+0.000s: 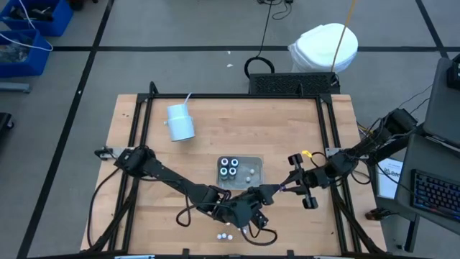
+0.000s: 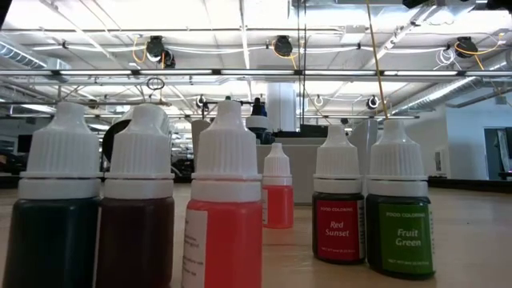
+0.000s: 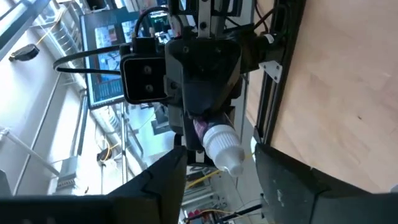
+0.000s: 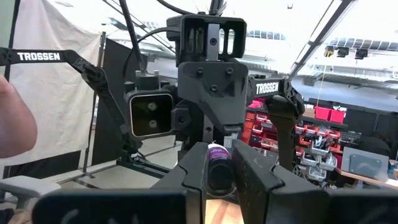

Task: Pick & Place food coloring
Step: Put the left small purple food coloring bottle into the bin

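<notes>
Bottle [image 4: 219,163] clamped in right gripper [image 4: 219,177], cap offered to left gripper [image 3: 216,171], whose fingers stood apart around it, presumably for handover above table [image 1: 144,187].

On the pale wood-grain table [image 1: 144,144], a clear tray [image 1: 253,162] is seen, with black bottles [image 1: 229,168] topped in white rings lying in it. Beside the tray, a white cup [image 1: 180,122] is shown. At table level, white-capped bottles are shown: dark green [image 2: 53,240], dark red [image 2: 134,238], coral [image 2: 223,240], a red label [image 2: 338,228], a green label [image 2: 401,236]. Between the right gripper's [image 4: 219,163] black fingers, a bottle [image 4: 218,165] of what seems purple is held.
</notes>
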{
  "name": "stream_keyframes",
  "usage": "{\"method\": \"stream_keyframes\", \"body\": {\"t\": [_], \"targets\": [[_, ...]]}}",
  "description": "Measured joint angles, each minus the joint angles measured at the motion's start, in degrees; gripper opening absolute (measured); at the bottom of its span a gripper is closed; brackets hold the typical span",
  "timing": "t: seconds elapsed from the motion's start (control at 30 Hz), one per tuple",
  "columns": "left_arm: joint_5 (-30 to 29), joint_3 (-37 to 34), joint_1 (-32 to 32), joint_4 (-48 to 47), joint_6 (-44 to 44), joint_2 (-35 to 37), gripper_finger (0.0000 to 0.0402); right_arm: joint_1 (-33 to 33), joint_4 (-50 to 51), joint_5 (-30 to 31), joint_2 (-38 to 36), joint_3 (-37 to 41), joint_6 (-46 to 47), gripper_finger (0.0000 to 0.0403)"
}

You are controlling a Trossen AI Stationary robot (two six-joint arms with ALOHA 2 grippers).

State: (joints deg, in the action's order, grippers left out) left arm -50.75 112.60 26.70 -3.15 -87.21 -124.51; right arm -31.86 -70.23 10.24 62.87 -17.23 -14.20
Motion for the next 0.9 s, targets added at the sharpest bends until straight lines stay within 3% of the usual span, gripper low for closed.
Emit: {"method": "stream_keyframes", "body": {"t": [0.37,0.9], "targets": [[2.4,0.0,-0.4,-1.1,0.4,0.0,0.013,0.0,0.2,0.0,0.0,0.0,0.0,0.0045],[5.9,0.0,-0.4,-1.2,0.2,0.0,0.011,0.0,0.5,0.1,0.0,0.0,-0.1,0.0045]]}}
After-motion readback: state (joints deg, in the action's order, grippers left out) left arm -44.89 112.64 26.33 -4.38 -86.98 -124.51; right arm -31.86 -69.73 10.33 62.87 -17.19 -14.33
